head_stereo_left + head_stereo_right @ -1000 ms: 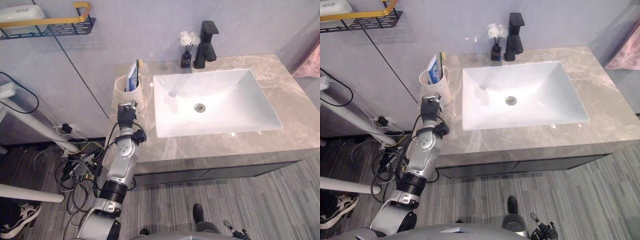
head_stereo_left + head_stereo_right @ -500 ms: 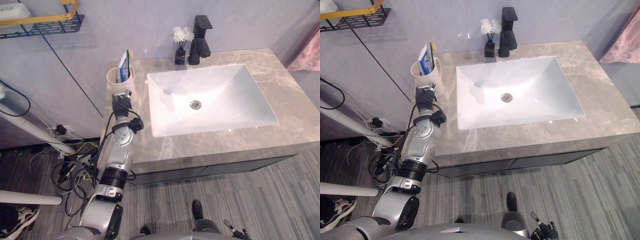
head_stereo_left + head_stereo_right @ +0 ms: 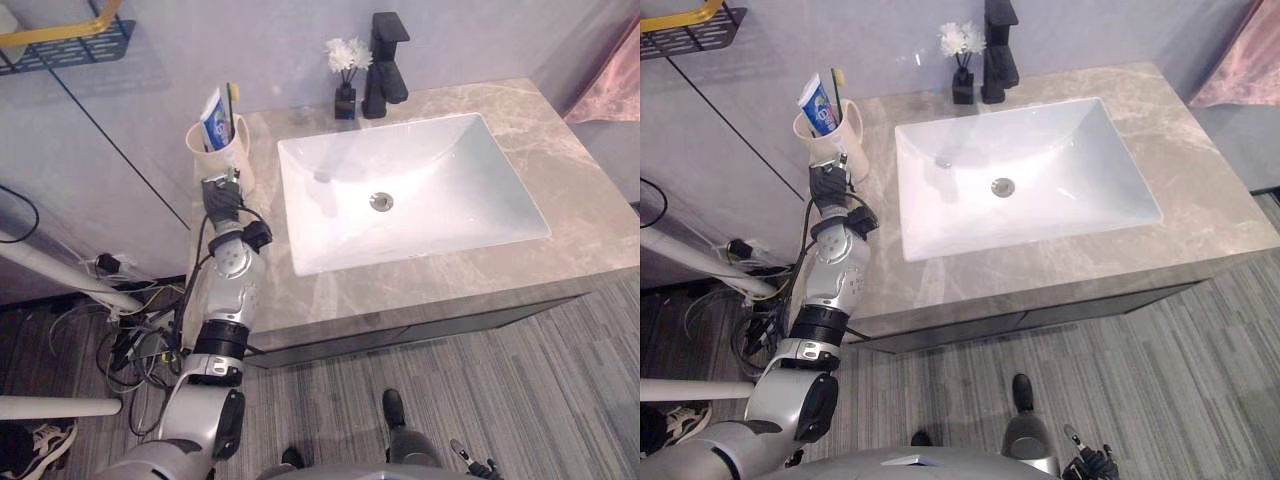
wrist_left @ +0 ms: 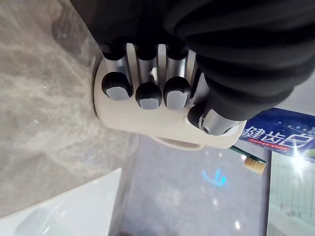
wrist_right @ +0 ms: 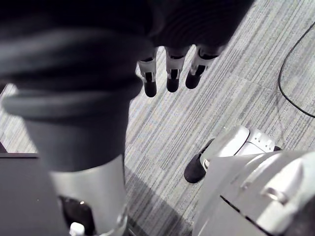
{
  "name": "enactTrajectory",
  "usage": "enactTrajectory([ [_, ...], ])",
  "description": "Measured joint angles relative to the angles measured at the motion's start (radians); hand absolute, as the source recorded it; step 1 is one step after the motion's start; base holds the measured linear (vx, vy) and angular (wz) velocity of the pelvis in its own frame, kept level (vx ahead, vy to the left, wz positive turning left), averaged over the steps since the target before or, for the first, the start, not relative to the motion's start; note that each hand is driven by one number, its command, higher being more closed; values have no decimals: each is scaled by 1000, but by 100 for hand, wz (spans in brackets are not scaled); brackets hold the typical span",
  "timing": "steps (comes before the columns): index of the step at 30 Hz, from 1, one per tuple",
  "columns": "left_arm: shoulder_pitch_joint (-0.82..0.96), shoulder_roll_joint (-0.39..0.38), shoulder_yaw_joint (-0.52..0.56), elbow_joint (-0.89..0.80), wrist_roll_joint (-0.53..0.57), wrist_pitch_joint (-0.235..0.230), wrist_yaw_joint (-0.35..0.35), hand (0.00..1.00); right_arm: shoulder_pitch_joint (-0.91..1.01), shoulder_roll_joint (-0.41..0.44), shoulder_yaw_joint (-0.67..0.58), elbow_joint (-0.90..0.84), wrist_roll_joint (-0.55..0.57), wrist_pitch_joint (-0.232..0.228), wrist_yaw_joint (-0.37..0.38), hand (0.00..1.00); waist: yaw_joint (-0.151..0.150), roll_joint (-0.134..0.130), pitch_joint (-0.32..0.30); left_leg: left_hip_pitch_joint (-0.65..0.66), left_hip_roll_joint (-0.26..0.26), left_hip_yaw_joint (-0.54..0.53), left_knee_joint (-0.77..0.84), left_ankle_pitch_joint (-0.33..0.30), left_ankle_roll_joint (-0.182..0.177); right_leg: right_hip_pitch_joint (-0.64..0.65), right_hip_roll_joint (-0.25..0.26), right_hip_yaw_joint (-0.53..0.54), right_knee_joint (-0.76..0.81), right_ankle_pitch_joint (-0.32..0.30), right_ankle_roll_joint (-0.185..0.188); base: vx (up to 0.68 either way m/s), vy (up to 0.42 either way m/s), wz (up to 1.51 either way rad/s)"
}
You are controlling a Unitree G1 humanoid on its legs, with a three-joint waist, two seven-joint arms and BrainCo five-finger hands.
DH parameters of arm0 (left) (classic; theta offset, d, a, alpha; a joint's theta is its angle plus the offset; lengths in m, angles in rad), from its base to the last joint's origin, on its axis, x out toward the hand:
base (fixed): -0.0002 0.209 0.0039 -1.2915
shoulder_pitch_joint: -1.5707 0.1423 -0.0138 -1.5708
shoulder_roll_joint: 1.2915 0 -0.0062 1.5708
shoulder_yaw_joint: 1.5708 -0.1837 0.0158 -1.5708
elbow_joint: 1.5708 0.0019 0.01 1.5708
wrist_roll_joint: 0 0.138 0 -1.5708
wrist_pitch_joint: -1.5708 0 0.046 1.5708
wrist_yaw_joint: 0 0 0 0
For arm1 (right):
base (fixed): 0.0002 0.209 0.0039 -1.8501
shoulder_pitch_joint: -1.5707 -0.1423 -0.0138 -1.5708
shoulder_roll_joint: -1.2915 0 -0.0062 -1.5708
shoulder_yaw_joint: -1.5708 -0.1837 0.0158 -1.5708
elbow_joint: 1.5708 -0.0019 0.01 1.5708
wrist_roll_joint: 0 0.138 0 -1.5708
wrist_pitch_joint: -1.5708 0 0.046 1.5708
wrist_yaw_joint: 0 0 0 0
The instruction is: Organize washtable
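One wire shelf (image 3: 62, 45) with a yellow rail hangs on the wall at far left, above counter height. Below it, a cream cup (image 3: 222, 160) stands upright at the left end of the marble counter (image 3: 590, 220), close to its left edge. It holds a blue toothpaste tube (image 3: 213, 105) and a toothbrush (image 3: 233, 100).

Left hand (image 3: 220, 198) is at the cup's near side. In the wrist view its fingers (image 4: 147, 96) are curled against the cup wall with the thumb on the wall beside them. Reads as a grip on the cup, though I can't confirm how firm it is.

Further right: white basin (image 3: 450, 170), small dark vase of white flowers (image 3: 345, 80), black faucet (image 3: 385, 62), pink cloth (image 3: 612, 90) at the far right edge.

Right hand (image 5: 172, 73) hangs over the floor, fingers relaxed, holding nothing.

Step, my read: cup moved into place, release comes next; its base looks to be on the counter.

Next move calls for:
- opening the fingers to let go of the cup first
- backing the hand away, cup left standing so the tube and brush don't tip out
- no sideways shove, the edge is right there
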Motion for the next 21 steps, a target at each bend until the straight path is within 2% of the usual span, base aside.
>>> enactTrajectory([
  [10, -48, 15, 20, 116, -4, 3, -1, 100, 1, 0, -4, 0, 0, 0, 6, 0, -5, 0, 0, 5, -1, 10, 7, 0, 0, 1, 1, 5, 0, 15, -3, -17, 1, -3],
  [15, -53, 31, 19, 115, -4, 3, -2, 100, 3, 0, -3, 0, 0, 0, 15, 0, -9, 0, 0, 6, -1, 15, 14, 0, 0, 1, 2, 8, 0, 18, -5, -18, -3, -3],
  [17, -52, 28, 8, 87, -9, 7, -1, 100, 7, 0, -3, -1, 0, 0, 18, 0, -8, 0, 0, 3, -1, 13, 18, 0, 0, 1, 0, 9, 5, 20, -5, -5, 3, 4],
  [21, -19, 19, -84, -210, 40, -2, -19, 100, 31, 2, -2, 4, 0, 0, 22, 0, 18, -1, 0, -15, -4, -4, 37, 0, 0, 2, -7, 2, 8, 24, -5, -14, 7, 9],
])
